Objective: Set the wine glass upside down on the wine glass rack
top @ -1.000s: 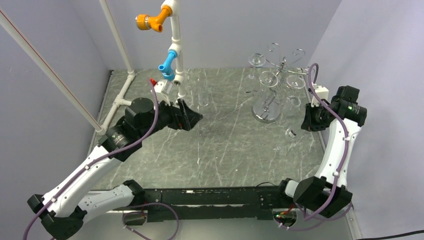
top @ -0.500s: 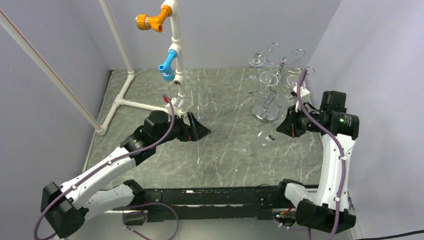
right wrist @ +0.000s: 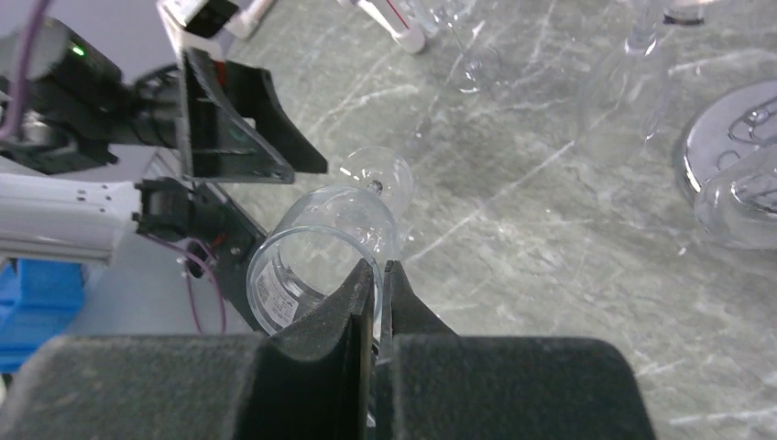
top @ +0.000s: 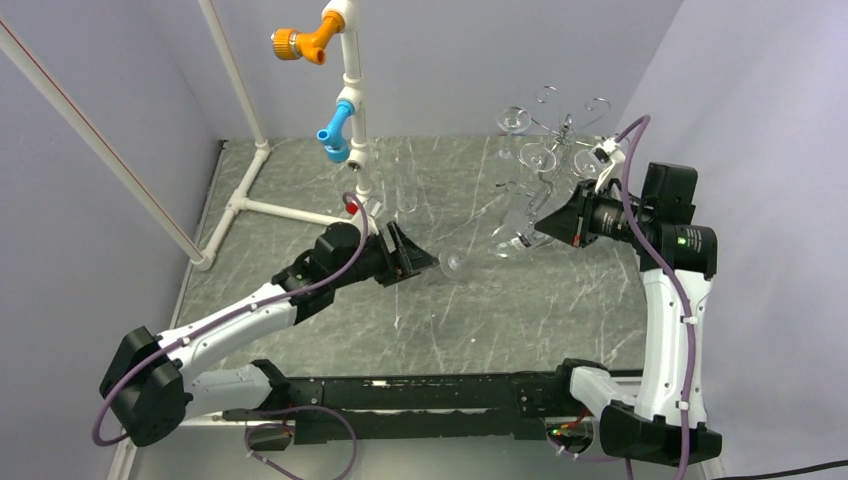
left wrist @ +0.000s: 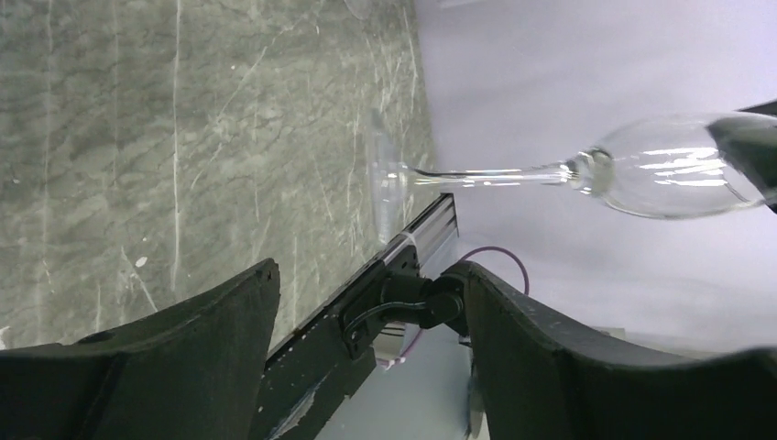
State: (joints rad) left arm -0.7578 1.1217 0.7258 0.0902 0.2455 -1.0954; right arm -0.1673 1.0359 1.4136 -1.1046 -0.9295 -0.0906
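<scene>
One clear, round-bowled wine glass [right wrist: 321, 225], rim pinched in the right end effector [right wrist: 379, 271]; left end effector [left wrist: 366, 268] gapes wide, empty; veined grey worktop [top: 450, 320].

walls [top: 470, 60]: pale lilac | table [top: 440, 310]: grey marbled, scratched | white pipe frame [top: 351, 70]: back left

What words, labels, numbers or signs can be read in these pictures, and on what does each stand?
Nothing can be read.
Small label near the rim of the wine glass, held in the right gripper: print too small and blurred to read.
</scene>
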